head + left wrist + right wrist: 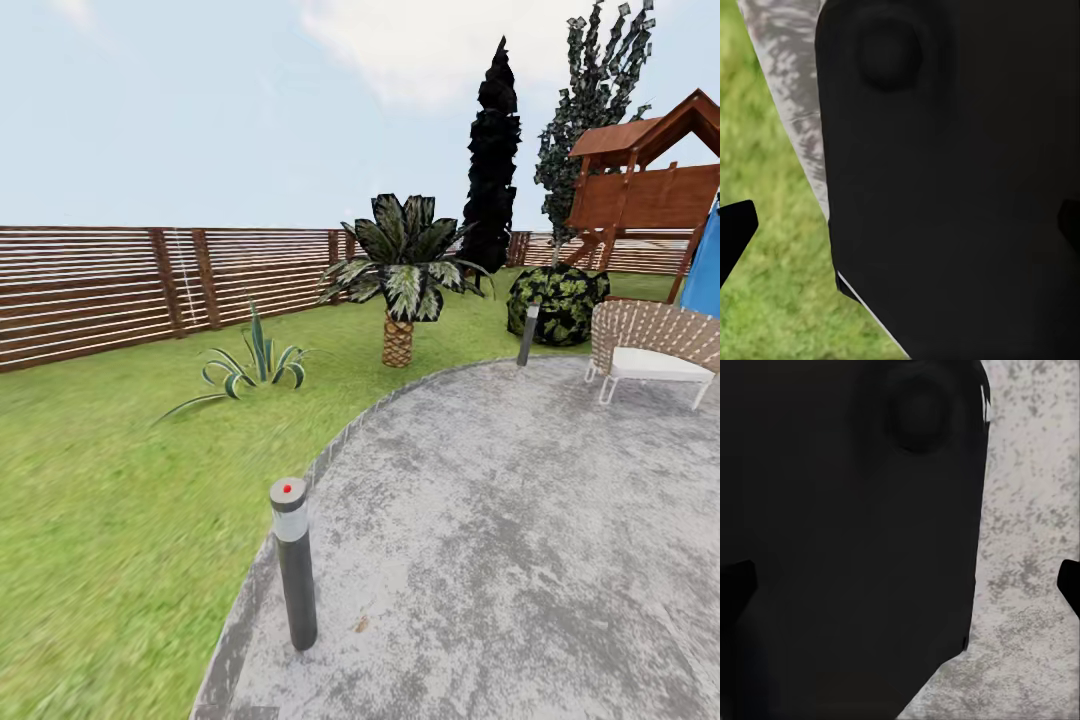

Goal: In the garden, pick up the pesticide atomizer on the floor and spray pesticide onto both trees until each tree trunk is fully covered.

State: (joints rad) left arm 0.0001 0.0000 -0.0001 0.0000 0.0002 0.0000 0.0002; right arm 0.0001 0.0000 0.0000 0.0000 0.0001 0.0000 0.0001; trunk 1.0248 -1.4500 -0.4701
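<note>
A short dark-grey bollard lamp with a red dot on its cap (293, 560) stands closest to the head camera, on the curved edge where mottled grey paving (520, 530) meets the green lawn (100, 480). The task looks barely begun: no spray bottle is in sight and neither broad-canopied tree shows, so finding and picking up the atomizer, then spraying both trunks, all appears still ahead. Where the bottle lies cannot be told from these views.

Each wrist camera looks past a large black body of the robot. Beyond the left tool (900, 232) lie grass and a strip of paving; beyond the right tool (900, 585), speckled grey paving. Only dark finger edges show at the picture sides, with nothing seen between them; how wide either tool stands cannot be told.

Across the lawn run a brown horizontal-slat wooden fence (90, 290), a spiky low agave (255, 365), a short scaly-trunked palm (400, 285), a narrow dark cypress (493, 160), a round shrub (560, 300), a wooden play tower (650, 190) and a woven wicker chair with a white cushion (655, 345).
</note>
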